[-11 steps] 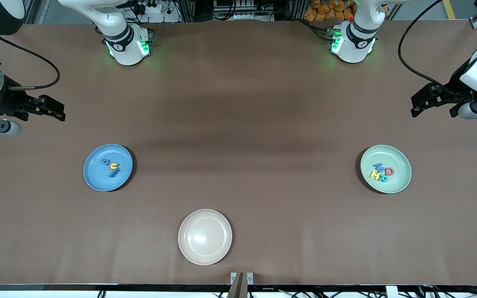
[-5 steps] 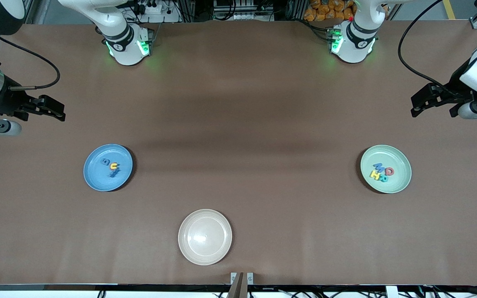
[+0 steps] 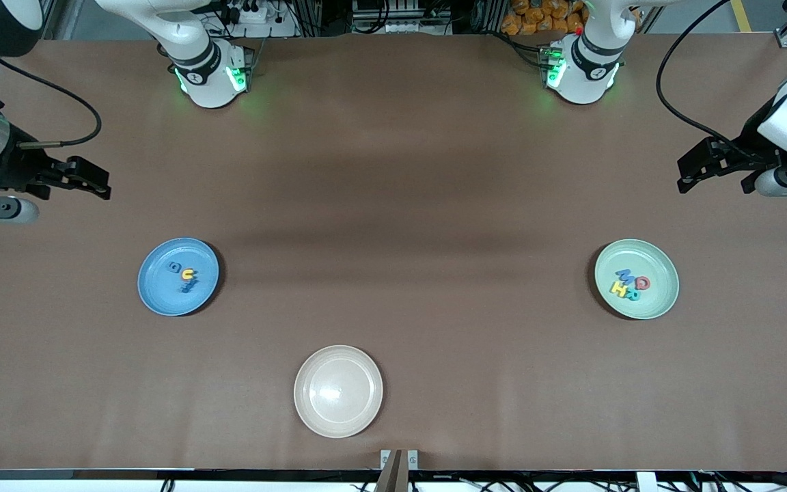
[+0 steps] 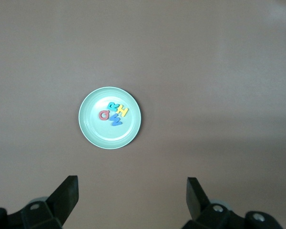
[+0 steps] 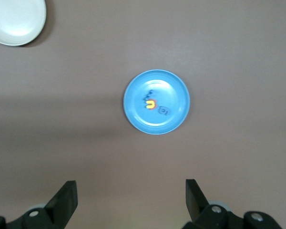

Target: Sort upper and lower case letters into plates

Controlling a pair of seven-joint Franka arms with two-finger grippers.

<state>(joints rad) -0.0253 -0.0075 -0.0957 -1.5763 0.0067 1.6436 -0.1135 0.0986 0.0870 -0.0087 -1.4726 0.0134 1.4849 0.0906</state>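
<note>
Resting on the brown surface (image 3: 393, 205) are three plates. Light blue plate (image 3: 178, 276) sits toward the right arm's end; it holds a yellow letter (image 3: 188, 275) with a red piece tucked against it, plus blue letters (image 3: 175, 266) hard to read against the plate. From the yellow letter, one blue piece lies at about ten o'clock, another at six o'clock, as the front view shows them. Pale mint green plate (image 3: 637, 278) sits toward the left arm's end, carrying a cluster: blue M (image 3: 624, 275), red Q (image 3: 643, 282), yellow H (image 3: 617, 288), teal R (image 3: 632, 294), all touching or just beside each other. Cream plate (image 3: 338, 390) lies nearer the front camera than both, between them, nothing on it.

Right gripper (image 3: 96, 184) hangs above bare surface at its own end, fingers spread wide, holding nothing. Left gripper (image 3: 687, 179) hangs likewise at its end, fingers spread, empty. Both well apart from the plates.
</note>
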